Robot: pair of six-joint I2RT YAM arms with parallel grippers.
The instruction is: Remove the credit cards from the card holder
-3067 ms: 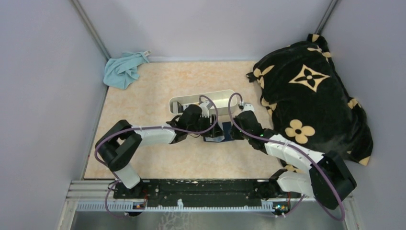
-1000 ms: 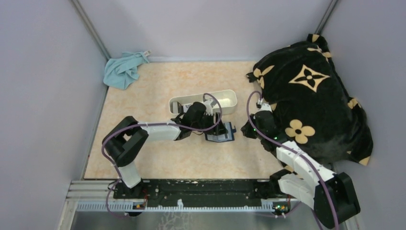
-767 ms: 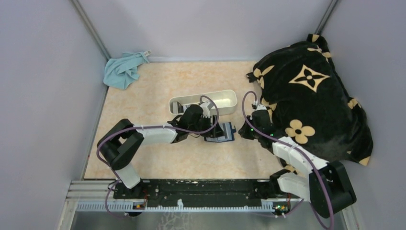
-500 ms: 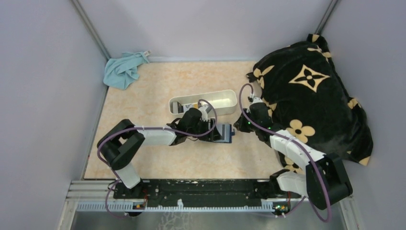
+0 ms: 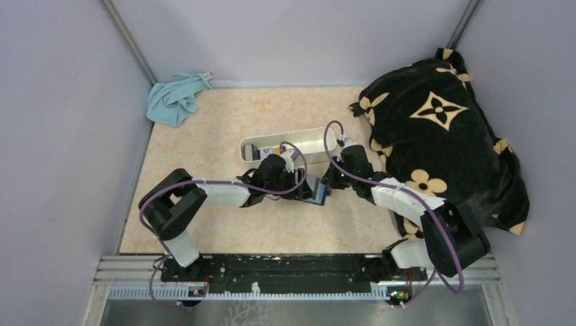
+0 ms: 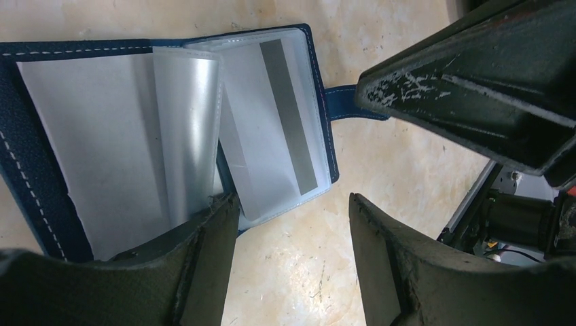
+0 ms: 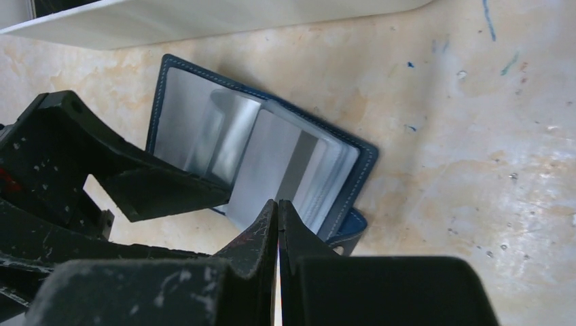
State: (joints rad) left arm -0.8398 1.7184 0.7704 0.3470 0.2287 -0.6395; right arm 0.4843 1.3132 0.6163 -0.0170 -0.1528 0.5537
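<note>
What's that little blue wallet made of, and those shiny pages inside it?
The card holder looks like navy leather or imitation leather: matte, with pale stitching along its edge. I cannot tell which of the two it is. The inner sleeves look like thin clear plastic, glossy and catching bright glare.

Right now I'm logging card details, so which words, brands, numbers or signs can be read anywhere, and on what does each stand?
No text can be read in any view.
The card in the card holder: a plain pale face with a grey stripe, no print showing.
The blanket: flower shapes only, no letters.
The tray: plain white, no label visible.
</note>
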